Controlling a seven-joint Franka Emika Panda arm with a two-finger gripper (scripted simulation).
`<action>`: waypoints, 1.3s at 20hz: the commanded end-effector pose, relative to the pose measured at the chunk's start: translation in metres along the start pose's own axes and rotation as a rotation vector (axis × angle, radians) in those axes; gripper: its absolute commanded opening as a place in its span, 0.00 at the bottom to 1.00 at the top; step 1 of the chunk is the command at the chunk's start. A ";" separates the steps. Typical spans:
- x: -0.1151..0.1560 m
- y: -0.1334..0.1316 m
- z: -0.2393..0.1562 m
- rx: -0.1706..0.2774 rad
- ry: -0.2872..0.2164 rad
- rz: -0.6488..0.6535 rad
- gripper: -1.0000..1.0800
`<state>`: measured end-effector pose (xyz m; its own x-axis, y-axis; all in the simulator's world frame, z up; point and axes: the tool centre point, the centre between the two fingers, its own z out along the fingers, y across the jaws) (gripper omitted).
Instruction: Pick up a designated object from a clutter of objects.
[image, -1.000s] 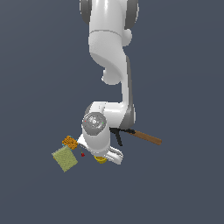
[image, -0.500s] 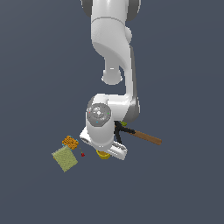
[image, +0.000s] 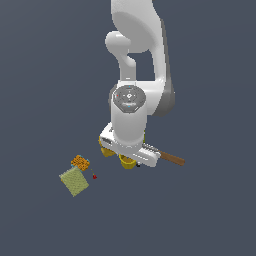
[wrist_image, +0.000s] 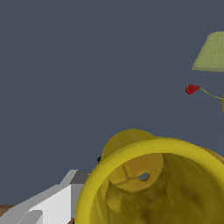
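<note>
Yellow cup (wrist_image: 157, 183) under my jaws, rim filling wrist view; they grip it. Red piece (image: 94, 176), green sponge (image: 74, 181), orange packet (image: 79, 161) apart. Carry step, I judge; next keep carrying the cup up and away.

In the exterior view the arm's wrist hangs over the middle of the clutter, the cup (image: 128, 161) directly beneath it. The wooden-handled tool's handle (image: 172, 158) sticks out toward that view's right. Off to the left lie the sponge (image: 74, 181) and, touching its far corner, the packet (image: 80, 161); the tiny red piece (image: 94, 176) sits between sponge and cup.
</note>
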<state>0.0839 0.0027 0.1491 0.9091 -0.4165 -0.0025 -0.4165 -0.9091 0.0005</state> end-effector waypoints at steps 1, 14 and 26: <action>-0.013 -0.008 -0.025 0.000 0.002 0.000 0.00; -0.086 -0.050 -0.162 -0.001 0.003 0.000 0.00; -0.130 -0.080 -0.251 -0.001 0.003 0.000 0.00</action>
<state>0.0022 0.1258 0.3918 0.9094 -0.4160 0.0009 -0.4160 -0.9094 0.0011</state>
